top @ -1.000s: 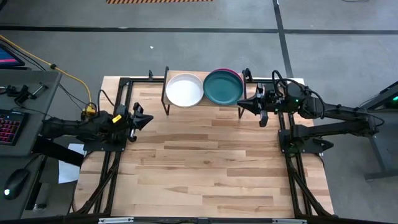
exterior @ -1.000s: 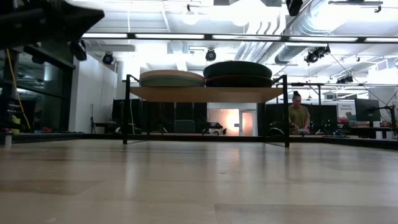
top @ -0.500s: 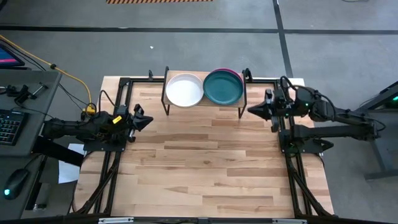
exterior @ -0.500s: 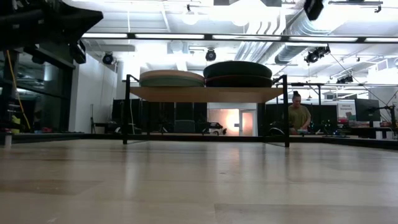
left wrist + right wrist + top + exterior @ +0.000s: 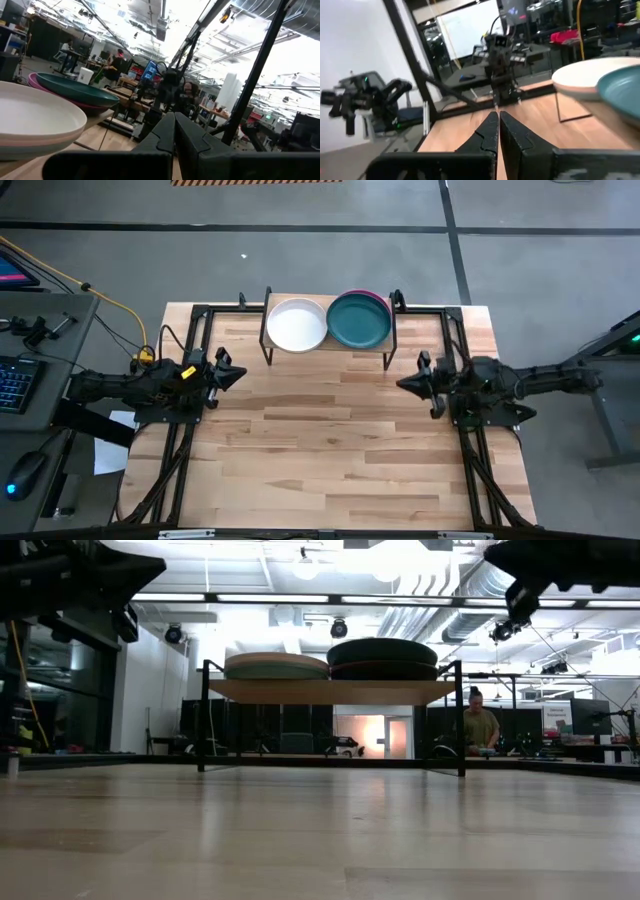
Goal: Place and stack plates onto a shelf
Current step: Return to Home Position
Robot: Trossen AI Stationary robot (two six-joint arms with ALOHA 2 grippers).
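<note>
Plates sit in 2 stacks side by side on the shelf (image 5: 330, 346), at the far edge of the butcher-block tabletop (image 5: 330, 450).
- Left stack: glossy white plate (image 5: 296, 325) on top. The left wrist view shows a pale peach rim (image 5: 45, 148) under it.
- Right stack: dark teal plate (image 5: 359, 320) on top, with the magenta pink plate (image 5: 383, 301) peeking out as a crescent beneath.
- All are round, shallow and smooth.
- The shelf is a flat light-wood board on thin black metal legs (image 5: 461, 720).
- Left gripper (image 5: 238, 372) is over the table's left side, well apart from the shelf. Its fingers (image 5: 165, 132) are pressed together and hold nothing.
- Right gripper (image 5: 402, 384) is near the shelf's right front corner. Its fingers (image 5: 489, 130) are closed to a hairline seam and hold nothing.
</note>
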